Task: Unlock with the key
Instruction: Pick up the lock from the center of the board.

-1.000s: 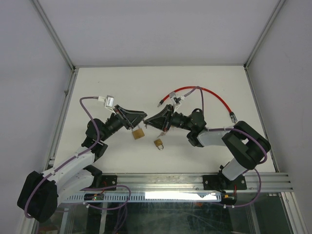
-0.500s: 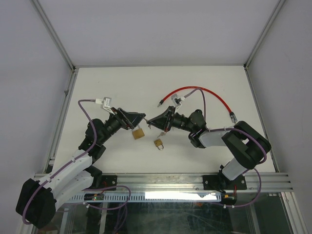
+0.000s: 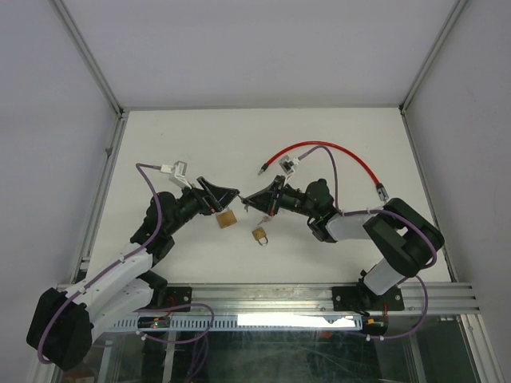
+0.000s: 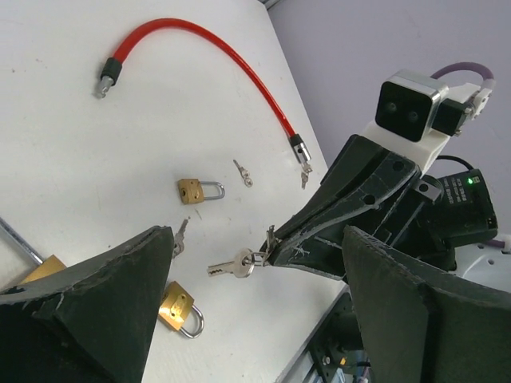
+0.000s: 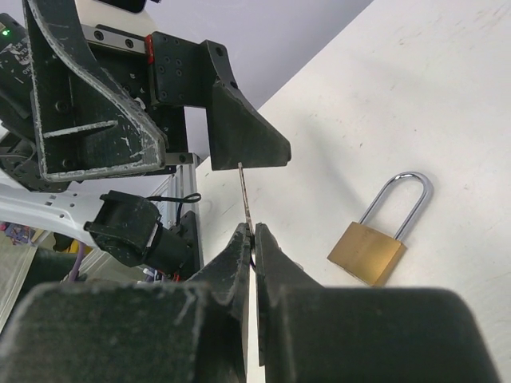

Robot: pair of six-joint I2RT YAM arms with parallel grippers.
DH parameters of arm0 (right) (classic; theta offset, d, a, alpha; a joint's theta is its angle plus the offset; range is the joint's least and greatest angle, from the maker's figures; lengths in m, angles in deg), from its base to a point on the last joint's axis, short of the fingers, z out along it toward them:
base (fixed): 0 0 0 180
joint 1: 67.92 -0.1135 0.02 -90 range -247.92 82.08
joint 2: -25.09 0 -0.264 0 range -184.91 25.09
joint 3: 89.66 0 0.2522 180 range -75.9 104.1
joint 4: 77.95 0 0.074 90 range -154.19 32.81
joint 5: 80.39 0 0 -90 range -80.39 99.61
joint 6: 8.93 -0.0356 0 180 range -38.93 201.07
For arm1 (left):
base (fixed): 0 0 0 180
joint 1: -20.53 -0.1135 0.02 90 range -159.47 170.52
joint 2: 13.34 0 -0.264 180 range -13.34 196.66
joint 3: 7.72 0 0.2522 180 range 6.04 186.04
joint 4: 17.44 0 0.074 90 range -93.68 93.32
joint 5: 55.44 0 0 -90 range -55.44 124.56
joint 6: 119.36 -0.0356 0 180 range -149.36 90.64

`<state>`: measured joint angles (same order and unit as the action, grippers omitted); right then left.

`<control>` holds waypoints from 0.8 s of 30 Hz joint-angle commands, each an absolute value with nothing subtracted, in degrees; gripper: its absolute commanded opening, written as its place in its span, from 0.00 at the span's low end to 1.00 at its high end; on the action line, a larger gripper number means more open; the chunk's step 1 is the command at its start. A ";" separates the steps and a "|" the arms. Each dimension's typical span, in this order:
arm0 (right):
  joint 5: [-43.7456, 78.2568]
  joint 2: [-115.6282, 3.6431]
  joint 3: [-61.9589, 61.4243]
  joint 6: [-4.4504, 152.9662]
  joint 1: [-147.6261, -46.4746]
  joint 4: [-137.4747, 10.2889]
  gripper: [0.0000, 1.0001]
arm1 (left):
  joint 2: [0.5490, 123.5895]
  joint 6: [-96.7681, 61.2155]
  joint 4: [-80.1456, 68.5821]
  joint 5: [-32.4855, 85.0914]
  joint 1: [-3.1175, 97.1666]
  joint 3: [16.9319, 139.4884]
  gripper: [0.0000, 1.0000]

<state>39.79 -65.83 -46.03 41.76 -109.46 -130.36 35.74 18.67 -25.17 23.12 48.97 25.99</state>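
Silvery key sits pinched by its head between the closed fingers of the right gripper. Its blade stands straight out past the tips and touches nothing. That hold looks thin, so the blade could swivel if it meets the lock off-line; I would keep the push slow and along the blade's own axis. Off to one side of those tips a brass padlock lies flat on the table, shackle shut, well clear of the blade. Beyond the tips, facing them, the left gripper hangs with its fingers spread wide and nothing between them. From above, a padlock body lies just beside its tips; whether it is the same lock I cannot tell. A lock lying loose would likely skid under the key, so the left fingers should close across the body, not the shackle, and turn the keyway toward the blade before insertion and the twist. Farthest from both sets of fingers lies a red cable lock, not needed here.
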 commanded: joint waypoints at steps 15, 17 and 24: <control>27.79 -51.63 -50.47 51.45 -109.24 -114.73 0.00 | 41.12 21.49 -10.55 23.91 49.49 32.67 0.96; 22.30 -48.91 -51.37 54.54 -109.17 -111.90 0.00 | 43.20 21.57 -9.83 24.27 51.07 33.23 0.97; 8.27 -41.23 -53.94 59.95 -108.69 -104.43 0.00 | 51.84 20.74 -3.72 32.83 60.97 39.15 0.97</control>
